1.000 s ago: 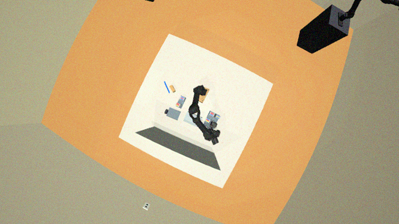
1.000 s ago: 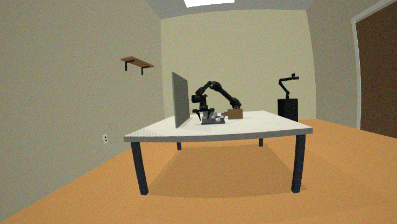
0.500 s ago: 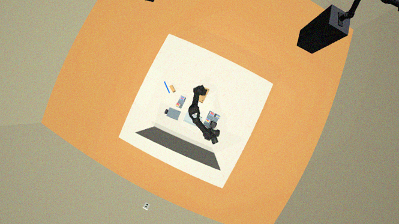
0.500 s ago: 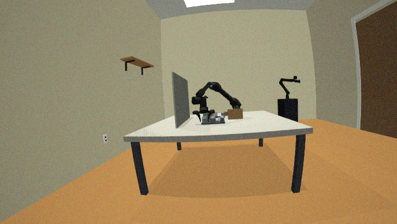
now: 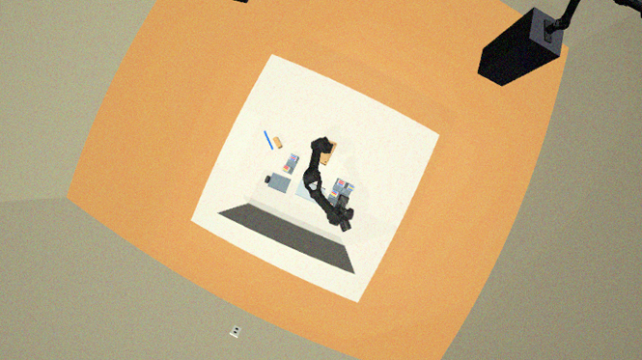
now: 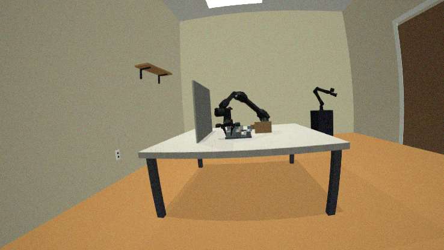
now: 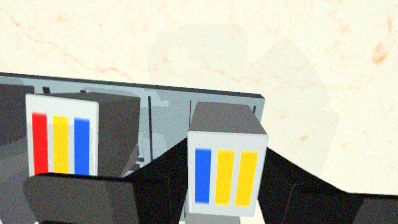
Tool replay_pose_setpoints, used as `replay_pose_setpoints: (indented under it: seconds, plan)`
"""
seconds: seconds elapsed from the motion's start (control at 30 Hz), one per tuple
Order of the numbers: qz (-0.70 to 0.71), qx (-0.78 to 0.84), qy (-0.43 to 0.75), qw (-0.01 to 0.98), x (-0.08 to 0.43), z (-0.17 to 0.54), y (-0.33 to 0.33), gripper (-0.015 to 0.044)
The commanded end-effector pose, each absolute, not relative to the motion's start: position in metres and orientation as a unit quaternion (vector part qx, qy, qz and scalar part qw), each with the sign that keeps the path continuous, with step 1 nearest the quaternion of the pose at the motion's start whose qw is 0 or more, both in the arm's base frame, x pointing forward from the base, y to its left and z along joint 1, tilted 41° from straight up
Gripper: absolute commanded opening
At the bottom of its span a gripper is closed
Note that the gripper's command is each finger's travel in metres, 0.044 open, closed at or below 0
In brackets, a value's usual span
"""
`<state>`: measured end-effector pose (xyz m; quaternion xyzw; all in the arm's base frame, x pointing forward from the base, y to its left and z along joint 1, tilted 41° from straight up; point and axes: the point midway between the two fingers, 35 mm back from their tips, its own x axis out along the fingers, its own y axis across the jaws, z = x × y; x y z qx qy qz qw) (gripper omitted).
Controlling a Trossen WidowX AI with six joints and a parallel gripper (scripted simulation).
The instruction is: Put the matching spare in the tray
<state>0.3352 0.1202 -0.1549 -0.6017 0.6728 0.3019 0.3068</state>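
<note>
Clamped by the claw (image 5: 343, 201) (image 6: 227, 135) (image 7: 227, 145) at the end of a gray holder (image 6: 238, 137) (image 7: 167, 122) on the bench (image 5: 360, 121) (image 6: 280, 146) (image 7: 320, 55): with blue-yellow-yellow stripes, a spare (image 7: 227, 172), near a red-yellow-blue block (image 7: 61, 137).

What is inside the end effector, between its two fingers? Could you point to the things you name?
Between the end effector's (image 7: 223, 170) fingers is a spare block with blue, yellow, yellow stripes (image 7: 223, 177). Its striped face shows; the sides facing the fingers are hidden.

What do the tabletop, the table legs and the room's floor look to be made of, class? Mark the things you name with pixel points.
Tabletop (image 5: 360, 126) (image 6: 264, 149): perhaps pale stone or laminate; faint reddish veins show up close.
Table legs (image 6: 156, 186): likely painted metal, uniformly dark and square-edged.
Floor (image 5: 161, 138) (image 6: 248, 232): unclear, perhaps matt vinyl; plain orange-tan, no board lines.
</note>
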Motion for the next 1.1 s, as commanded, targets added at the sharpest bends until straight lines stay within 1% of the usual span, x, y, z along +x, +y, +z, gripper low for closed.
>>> replay_pose_setpoints:
  seconds: [0.0, 0.03, 0.33, 0.77, 1.07]
  plan:
    - [0.302, -0.602, 0.673, 0.307, 0.335, -0.155, 0.12, 0.0024]
    - [0.302, -0.602, 0.673, 0.307, 0.335, -0.155, 0.12, 0.0]
    - [0.302, -0.602, 0.673, 0.307, 0.336, -0.152, 0.123, 0.0]
    - [0.304, -0.604, 0.671, 0.304, 0.342, -0.094, 0.169, 0.0]
    - [0.305, -0.607, 0.668, 0.303, 0.343, -0.093, 0.173, 0.0]
